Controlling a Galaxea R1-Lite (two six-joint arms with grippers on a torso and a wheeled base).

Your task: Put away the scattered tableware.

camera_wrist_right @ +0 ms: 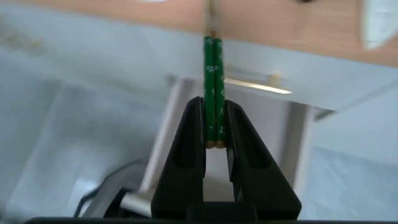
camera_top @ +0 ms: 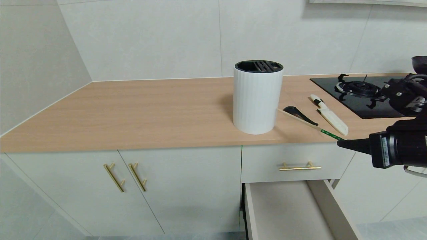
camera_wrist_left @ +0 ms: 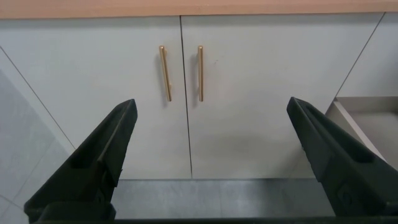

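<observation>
Clamping shut, my right claw is pinching what look like two green-ended wooden chopsticks at lower right; my left claw is gaping empty.

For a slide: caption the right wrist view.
Right gripper shut on green-ended chopsticks, before the countertop edge and open drawer.
</observation>
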